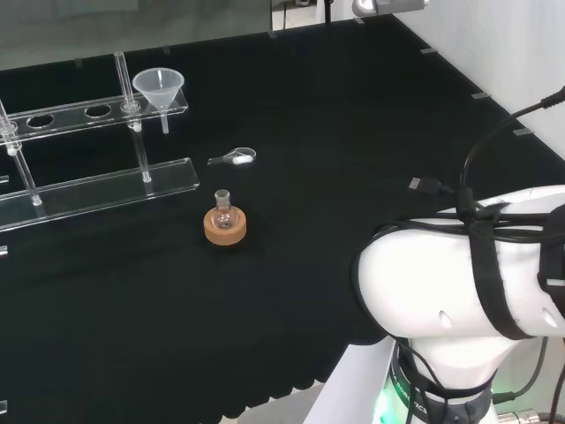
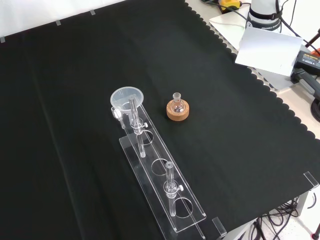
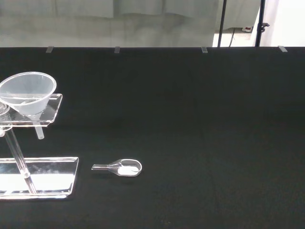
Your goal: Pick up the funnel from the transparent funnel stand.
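A clear plastic funnel [image 1: 159,86] sits upright in the end hole of a transparent two-level stand [image 1: 97,188], its stem hanging below the upper shelf. In the head view it is at the stand's right end, at the far left of the bench. The front view has the funnel [image 2: 127,98] at the far end of the stand [image 2: 192,212], which runs toward the near edge. Through the wrist camera the funnel [image 3: 27,93] shows at some distance, above the stand's base plate [image 3: 47,172]. The other holes in the upper shelf hold nothing.
A small round flask on a cork ring [image 1: 224,221] stands in front of the stand; the front view shows it [image 2: 177,107] to the funnel's right. A small clear glass flask lies near the funnel. The arm's white links [image 1: 459,291] rise at the head view's lower right.
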Tool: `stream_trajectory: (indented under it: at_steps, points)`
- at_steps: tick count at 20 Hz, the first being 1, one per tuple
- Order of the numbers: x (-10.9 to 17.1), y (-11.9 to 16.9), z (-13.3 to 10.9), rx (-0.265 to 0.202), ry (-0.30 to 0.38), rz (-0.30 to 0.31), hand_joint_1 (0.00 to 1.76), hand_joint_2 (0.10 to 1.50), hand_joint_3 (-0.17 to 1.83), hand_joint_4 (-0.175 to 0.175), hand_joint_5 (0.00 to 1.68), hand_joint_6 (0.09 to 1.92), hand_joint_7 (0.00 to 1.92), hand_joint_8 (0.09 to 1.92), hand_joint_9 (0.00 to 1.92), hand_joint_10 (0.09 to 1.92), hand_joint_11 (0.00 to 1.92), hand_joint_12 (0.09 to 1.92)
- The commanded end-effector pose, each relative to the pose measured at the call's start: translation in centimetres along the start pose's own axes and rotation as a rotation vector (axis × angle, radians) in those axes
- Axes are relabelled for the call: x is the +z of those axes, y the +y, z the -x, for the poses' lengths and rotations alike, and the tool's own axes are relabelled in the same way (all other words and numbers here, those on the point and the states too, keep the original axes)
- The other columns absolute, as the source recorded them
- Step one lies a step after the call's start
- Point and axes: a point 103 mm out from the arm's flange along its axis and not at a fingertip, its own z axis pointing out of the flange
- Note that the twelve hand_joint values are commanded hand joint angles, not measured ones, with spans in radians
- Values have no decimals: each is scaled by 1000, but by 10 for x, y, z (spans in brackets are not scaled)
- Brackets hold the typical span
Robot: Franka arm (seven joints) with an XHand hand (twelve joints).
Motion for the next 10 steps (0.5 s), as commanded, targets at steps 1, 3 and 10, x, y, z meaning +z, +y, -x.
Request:
stream_trajectory:
  at_steps: [1,3,10]
  points:
    - [0,0,-1,2,-12,10,70,1247,108,20,161,87,1,258,99,695,124,1370]
    - [-1,0,-2,5,-13,11,16,1291,133,27,161,87,0,228,90,682,119,1351]
    - [1,5,-4,21,-17,7,0,1305,143,28,166,87,0,219,90,674,117,1344]
